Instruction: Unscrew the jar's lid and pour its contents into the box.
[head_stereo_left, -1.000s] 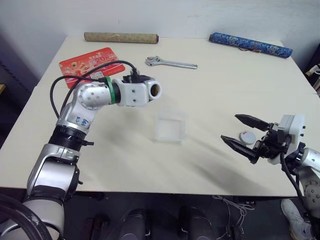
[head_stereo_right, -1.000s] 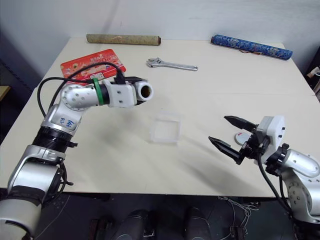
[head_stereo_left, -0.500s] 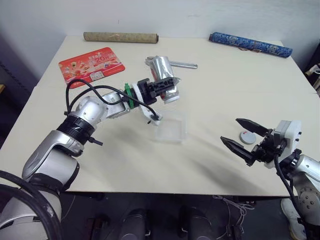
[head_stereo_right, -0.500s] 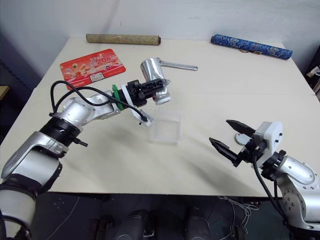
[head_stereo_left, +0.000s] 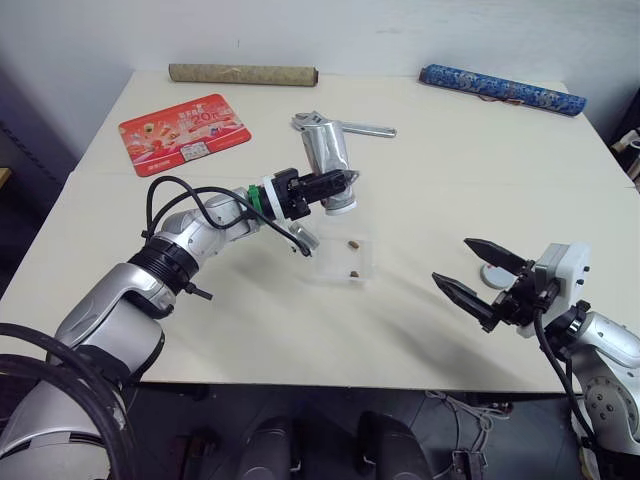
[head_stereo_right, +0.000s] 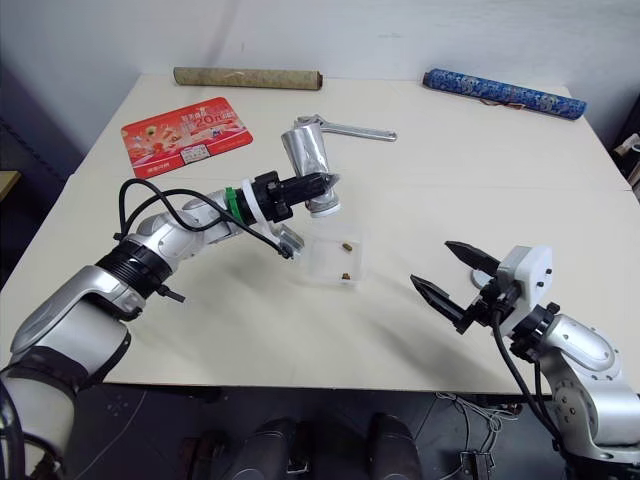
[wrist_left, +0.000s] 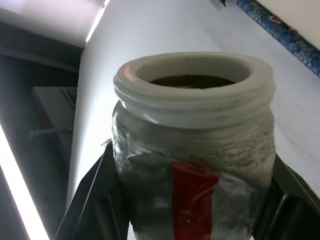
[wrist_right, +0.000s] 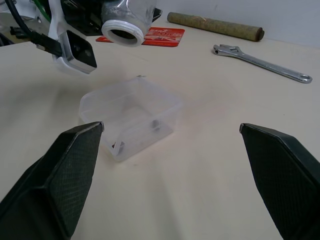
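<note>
The left gripper (head_stereo_left: 335, 190) is clenched around the jar (head_stereo_left: 328, 158), tipped mouth-down above the box (head_stereo_left: 342, 256) at its 12 o'clock edge. 2 brown bits (head_stereo_left: 353, 243) lie inside. The right gripper (head_stereo_left: 481, 280) stands spread, empty, the lid (head_stereo_left: 492, 272) beside it.

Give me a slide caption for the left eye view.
Left gripper tips the open jar over the clear box, two brown bits inside; open right gripper waits beside.
</note>
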